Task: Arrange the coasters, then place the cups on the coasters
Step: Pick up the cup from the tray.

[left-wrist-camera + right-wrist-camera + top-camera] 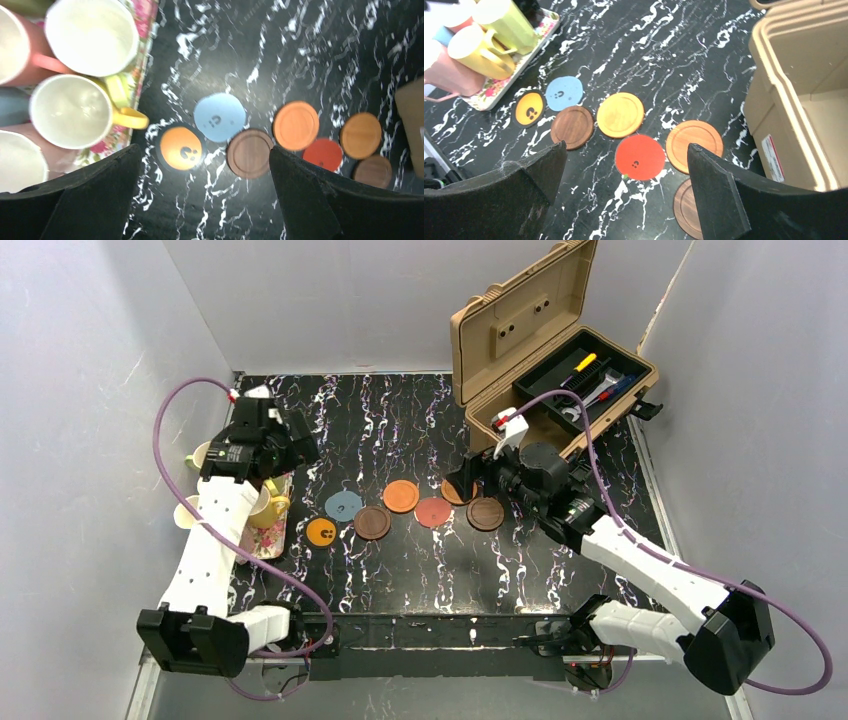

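Coasters (401,496) were laid out in a loose zigzag row across the middle of the black marbled tabletop (400,575). The orange coaster (321,532) with the dark mark sat nearest the floral tray (268,543). Next came the grey-blue coaster (343,504), a dark brown coaster (372,522), an orange-brown one, the red coaster (433,512), then another orange-brown and another dark brown at the right end. The cups (91,36) sat bunched on the tray at the left edge, the yellow cup (70,111) with its handle toward the coasters. Left hand (204,155) hovered by the tray, jaws spread wide, holding nothing. Right hand (626,146) hung over the row's right end, equally wide and empty. An open tan toolbox (520,330) sat back right.
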### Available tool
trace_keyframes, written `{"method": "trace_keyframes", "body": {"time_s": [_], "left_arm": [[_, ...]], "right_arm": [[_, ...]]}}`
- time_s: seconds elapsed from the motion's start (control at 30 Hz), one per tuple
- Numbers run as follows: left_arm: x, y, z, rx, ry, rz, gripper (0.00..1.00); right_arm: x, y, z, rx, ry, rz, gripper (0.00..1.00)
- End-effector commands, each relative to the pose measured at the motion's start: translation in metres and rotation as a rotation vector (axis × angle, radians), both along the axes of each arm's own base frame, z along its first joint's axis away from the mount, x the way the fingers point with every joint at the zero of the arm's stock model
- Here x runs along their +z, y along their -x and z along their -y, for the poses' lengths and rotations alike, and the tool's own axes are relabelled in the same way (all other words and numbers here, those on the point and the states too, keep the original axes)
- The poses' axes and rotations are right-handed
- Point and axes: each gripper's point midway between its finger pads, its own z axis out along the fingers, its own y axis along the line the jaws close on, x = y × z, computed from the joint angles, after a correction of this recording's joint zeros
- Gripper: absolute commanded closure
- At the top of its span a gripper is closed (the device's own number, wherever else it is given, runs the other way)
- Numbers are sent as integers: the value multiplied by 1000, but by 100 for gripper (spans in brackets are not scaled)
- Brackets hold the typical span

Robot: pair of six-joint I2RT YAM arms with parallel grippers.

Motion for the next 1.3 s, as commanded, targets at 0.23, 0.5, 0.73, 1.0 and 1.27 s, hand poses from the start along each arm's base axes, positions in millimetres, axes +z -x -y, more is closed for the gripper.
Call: {"method": "trace_keyframes", "body": {"time_s": [0.23, 0.5, 0.73, 1.0, 1.27], "left_arm": [[-2, -41, -97, 275, -10, 62, 7], [-44, -64, -131, 352, 20, 13, 30], [-70, -63, -157, 410, 3, -36, 34], [-97, -66, -159, 397, 26, -90, 43], [-109, -70, -163, 388, 34, -135, 57]], "right_arm": [[12, -14, 50, -122, 23, -5, 1], [8, -12, 60, -143, 40, -25, 1], [3, -14, 61, -159, 36, -36, 1], [-4, -16, 58, -153, 43, -58, 1], [-4, -19, 54, -154, 20, -63, 1]]}}
